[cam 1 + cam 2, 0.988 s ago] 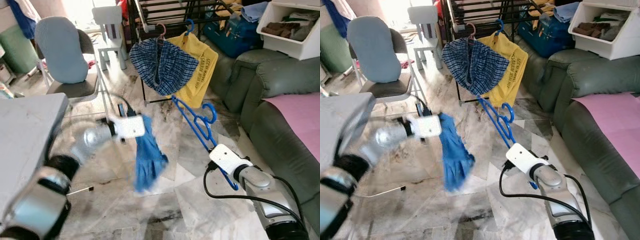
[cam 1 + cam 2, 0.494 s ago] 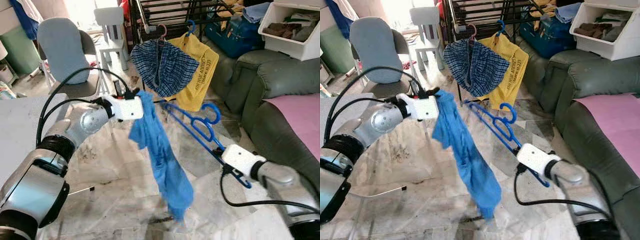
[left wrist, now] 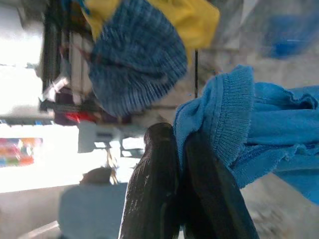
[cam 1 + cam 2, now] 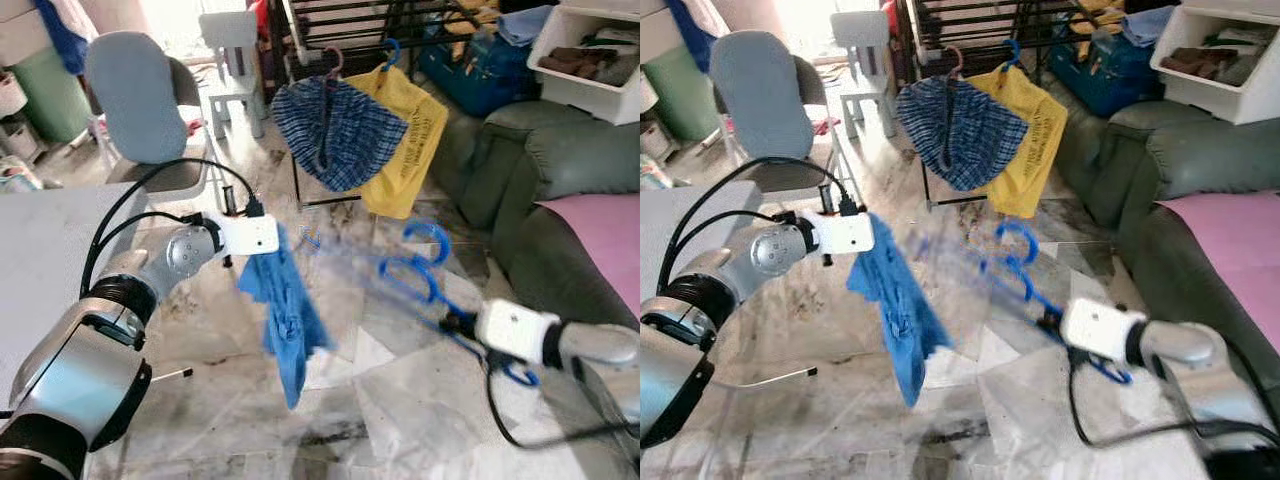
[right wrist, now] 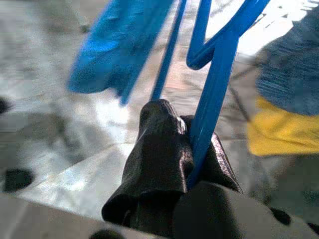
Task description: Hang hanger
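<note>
My left arm reaches forward toward twelve o'clock, the left gripper [image 3: 182,149] pinching the ribbed hem of a blue garment [image 4: 285,320] that droops limp over the marble floor [image 4: 330,400]. My right arm stretches across from four o'clock; the right gripper [image 5: 192,144] is clamped on the blue hanger [image 4: 420,275], a thin plastic frame with a curved hook, blurred, pointing to eleven o'clock. Beyond at twelve, a checked cloth [image 4: 335,135] and yellow cloth [image 4: 405,135] hang on the dark rack [image 4: 345,20].

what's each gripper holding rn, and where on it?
Left gripper: blue knit garment, pinched at its ribbed edge. Right gripper: blue plastic hanger, clamped on one thin bar.
</note>
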Robot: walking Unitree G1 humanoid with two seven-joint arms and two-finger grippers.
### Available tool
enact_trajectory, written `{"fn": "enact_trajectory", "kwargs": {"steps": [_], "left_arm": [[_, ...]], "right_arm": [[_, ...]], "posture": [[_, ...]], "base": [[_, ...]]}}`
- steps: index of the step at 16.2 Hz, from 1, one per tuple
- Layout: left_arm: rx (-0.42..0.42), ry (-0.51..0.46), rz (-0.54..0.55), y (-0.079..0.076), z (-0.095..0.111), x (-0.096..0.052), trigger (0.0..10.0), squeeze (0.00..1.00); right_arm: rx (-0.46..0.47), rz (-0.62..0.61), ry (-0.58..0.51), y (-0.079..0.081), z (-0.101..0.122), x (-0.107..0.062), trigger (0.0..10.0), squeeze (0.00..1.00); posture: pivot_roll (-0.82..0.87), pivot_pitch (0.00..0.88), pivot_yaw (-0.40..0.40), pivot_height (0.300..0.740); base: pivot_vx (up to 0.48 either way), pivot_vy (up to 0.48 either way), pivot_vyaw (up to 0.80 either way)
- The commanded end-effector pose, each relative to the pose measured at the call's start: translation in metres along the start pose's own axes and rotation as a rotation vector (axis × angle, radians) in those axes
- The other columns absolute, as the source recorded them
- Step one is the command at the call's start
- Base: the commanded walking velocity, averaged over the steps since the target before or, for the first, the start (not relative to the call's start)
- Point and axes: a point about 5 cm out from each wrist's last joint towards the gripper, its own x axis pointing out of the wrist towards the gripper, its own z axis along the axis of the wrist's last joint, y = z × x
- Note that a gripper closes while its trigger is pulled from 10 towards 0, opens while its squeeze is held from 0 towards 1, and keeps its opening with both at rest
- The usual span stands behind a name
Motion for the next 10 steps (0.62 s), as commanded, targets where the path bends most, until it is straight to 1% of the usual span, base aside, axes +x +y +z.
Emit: {"fn": "enact_trajectory", "kwargs": {"steps": [1, 2, 3, 4, 5, 6, 8, 10], "left_arm": [[-0.055, -0.002, 0.033, 0.013, 0.002, 0.0, 10.0, 0.0], [-0.092, -0.008, 0.027, 0.013, 0.003, 0.001, 10.0, 0.0], [-0.104, -0.001, 0.016, 0.012, 0.003, 0.002, 10.0, 0.0], [-0.108, 0.01, 0.02, 0.012, 0.003, 0.002, 10.0, 0.0], [-0.128, 0.005, 0.019, 0.013, 0.004, 0.003, 10.0, 0.0], [-0.151, -0.008, 0.013, 0.014, 0.006, 0.004, 10.0, 0.0], [-0.166, -0.027, -0.006, 0.015, 0.01, 0.005, 10.0, 0.0], [-0.24, -0.062, 0.0, 0.02, 0.015, 0.006, 10.0, 0.0]], "right_arm": [[-0.023, 0.067, 0.016, 0.007, 0.001, 0.0, 10.0, 0.0], [-0.038, 0.059, 0.028, 0.007, -0.002, 0.001, 10.0, 0.0], [-0.001, 0.01, 0.038, 0.002, -0.007, 0.007, 10.0, 0.0], [-0.013, 0.034, 0.05, 0.005, -0.009, 0.008, 10.0, 0.0], [-0.008, 0.041, 0.053, 0.007, -0.011, 0.011, 10.0, 0.0], [-0.009, 0.042, 0.064, 0.009, -0.014, 0.014, 10.0, 0.0], [0.007, 0.036, 0.061, 0.01, -0.015, 0.02, 10.0, 0.0], [0.021, 0.025, 0.065, 0.011, -0.02, 0.026, 10.0, 0.0]], "posture": [[-0.16, 0.0, 0.084, 0.74], [-0.16, 0.0, 0.084, 0.74], [-0.16, 0.0, 0.083, 0.74], [-0.16, 0.0, 0.083, 0.74], [-0.15, 0.0, 0.084, 0.74], [-0.15, 0.0, 0.084, 0.74], [-0.15, 0.0, 0.086, 0.74], [-0.15, 0.0, 0.086, 0.74]], "base": [[0.0, 0.0, 0.0], [0.0, 0.0, 0.0], [0.0, 0.0, 0.0], [0.0, 0.0, 0.0], [0.0, 0.0, 0.0], [0.0, 0.0, 0.0], [0.0, 0.0, 0.0], [0.0, 0.0, 0.0]]}}
